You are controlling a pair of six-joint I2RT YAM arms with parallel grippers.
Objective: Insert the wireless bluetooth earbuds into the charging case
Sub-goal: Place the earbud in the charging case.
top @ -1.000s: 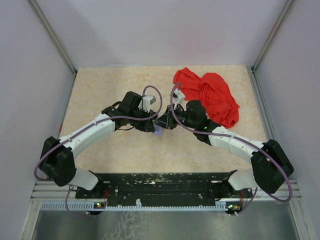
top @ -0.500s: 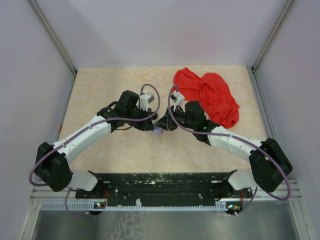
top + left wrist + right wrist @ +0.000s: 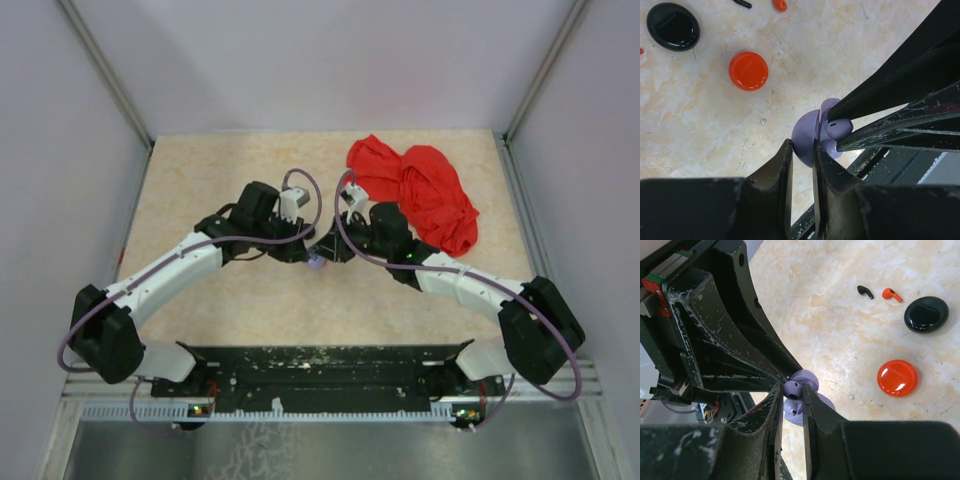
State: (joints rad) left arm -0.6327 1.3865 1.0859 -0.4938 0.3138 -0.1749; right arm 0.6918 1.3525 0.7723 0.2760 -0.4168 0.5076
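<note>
Earbud, lavender [image 3: 792, 388]: found pinched between the fingertips of right gripper [image 3: 791, 386], jaws drawn nearly together with just the bud between them. Saw the bud's rounded end pressed against lavender case [image 3: 804, 131], touching it. Could not tell whether it was seated in a pocket.

Found the case clamped by its edge in left gripper [image 3: 801, 150], jaws narrow, only the thin lavender shell in the gap. Noted lavender shell parts on both sides of the bud, so read the case as open; hinge not made out. Saw that the case hung well above the table [image 3: 200, 180].

Placed both grippers tip to tip near the middle of the table in the overhead view, arms bent inward from either side.

Logged loose items on the marble-patterned top, all apart from the grippers:
- black earbud [image 3: 865, 291] and orange earbud [image 3: 892, 294], side by side, not touching
- black case [image 3: 926, 314], a glossy round puck lying flat, just beside the orange earbud
- red disc [image 3: 897, 377], near the puck but apart from it

Noted red cloth [image 3: 420, 195] crumpled at the far right of the table, beyond the right arm.
</note>
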